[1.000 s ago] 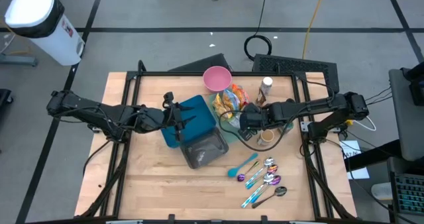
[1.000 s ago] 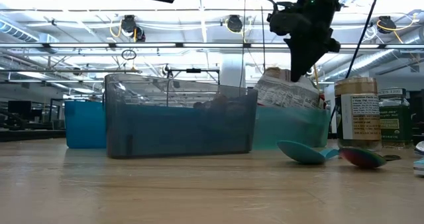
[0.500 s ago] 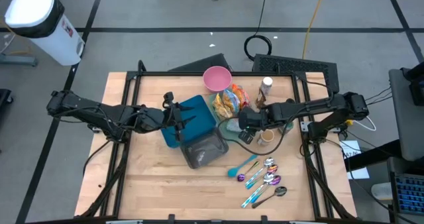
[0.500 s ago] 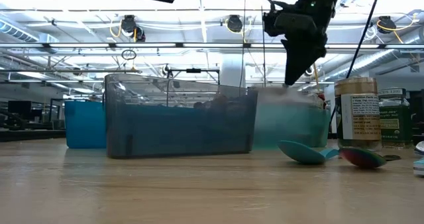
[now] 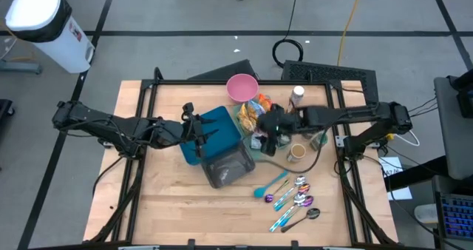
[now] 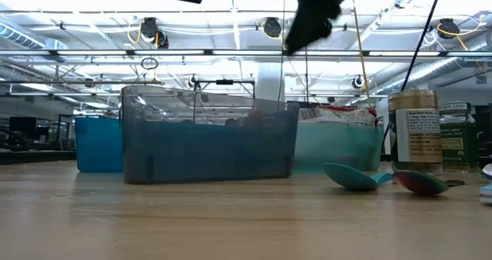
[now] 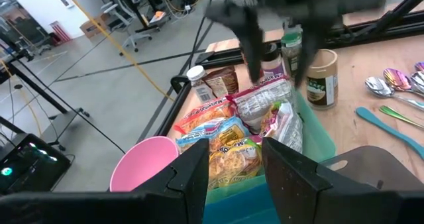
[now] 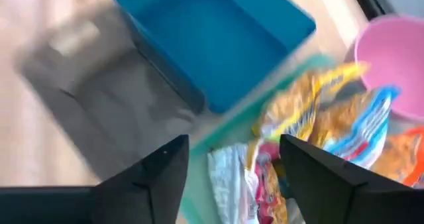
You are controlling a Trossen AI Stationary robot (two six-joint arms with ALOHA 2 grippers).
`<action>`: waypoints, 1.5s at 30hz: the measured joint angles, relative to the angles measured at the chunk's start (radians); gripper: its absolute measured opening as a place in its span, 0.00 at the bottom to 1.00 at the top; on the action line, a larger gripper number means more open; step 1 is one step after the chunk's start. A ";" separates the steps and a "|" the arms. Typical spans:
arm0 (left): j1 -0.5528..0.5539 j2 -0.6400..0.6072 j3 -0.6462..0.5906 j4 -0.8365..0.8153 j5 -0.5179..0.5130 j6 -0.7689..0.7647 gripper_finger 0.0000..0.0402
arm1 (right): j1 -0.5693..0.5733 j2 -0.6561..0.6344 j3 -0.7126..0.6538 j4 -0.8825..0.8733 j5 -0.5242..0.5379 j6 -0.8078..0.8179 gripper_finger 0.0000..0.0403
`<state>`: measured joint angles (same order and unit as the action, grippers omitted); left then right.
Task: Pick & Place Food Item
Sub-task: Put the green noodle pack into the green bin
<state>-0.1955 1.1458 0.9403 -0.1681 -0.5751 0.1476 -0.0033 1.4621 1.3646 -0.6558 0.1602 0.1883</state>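
**Open fingers above a crowded snack bin**

The table (image 5: 170,198) carries three bins packed close together. The blue bin (image 5: 225,128) and the grey bin (image 5: 230,169) look empty, and the teal bin (image 7: 315,128) is crammed with snack packets. My right gripper (image 8: 232,148) hangs above the teal bin with its fingers spread and nothing between them. The food item I judge to be mine, the silver packet (image 7: 265,105), lies in that bin on top of the pile, beside the yellow chip packet (image 7: 225,144). My left gripper (image 7: 235,148) waits at the blue bin's outer side, fingers apart and empty.

The risk lies in the crowding. The packets overlap, so if I come down off-centre I could pinch two at once, or only catch a crinkled edge that slips out on the lift. Foil bags give way under pressure, and a hard squeeze might crush what is inside. If I come down too close to the teal bin's wall, a finger could strike the rim and shove the bin.

Around the bins, the pink bowl (image 5: 242,87) sits just beyond the teal bin. The tan-lidded jar (image 5: 298,152) and the white-capped bottle (image 5: 297,95) stand near my right arm's line, where they could be knocked over on a sideways carry. The spoons (image 5: 295,198) lie well clear, towards the table's front.
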 joint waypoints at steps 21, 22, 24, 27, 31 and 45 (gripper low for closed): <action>0.000 0.000 0.000 -0.001 0.000 -0.027 0.37 | -0.164 0.294 0.111 -0.314 -0.318 -0.239 0.53; 0.000 0.000 0.000 -0.002 0.000 -0.028 0.37 | -0.167 0.298 0.106 -0.310 -0.316 -0.248 0.53; 0.000 0.000 0.000 -0.004 0.000 -0.028 0.37 | -0.173 0.303 0.095 -0.302 -0.299 -0.266 0.53; 0.000 0.000 0.000 -0.007 0.000 -0.029 0.37 | -0.180 0.300 0.073 -0.280 -0.261 -0.291 0.52; 0.000 0.000 0.000 -0.008 0.000 -0.029 0.37 | -0.199 0.303 0.047 -0.247 -0.259 -0.307 0.51; 0.000 0.000 0.000 -0.015 0.000 -0.030 0.37 | -0.240 0.292 0.016 -0.248 -0.269 -0.232 0.04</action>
<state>-0.1955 1.1461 0.9401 -0.1829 -0.5751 0.1181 -0.2428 1.7543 1.3808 -0.9034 -0.1089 -0.0434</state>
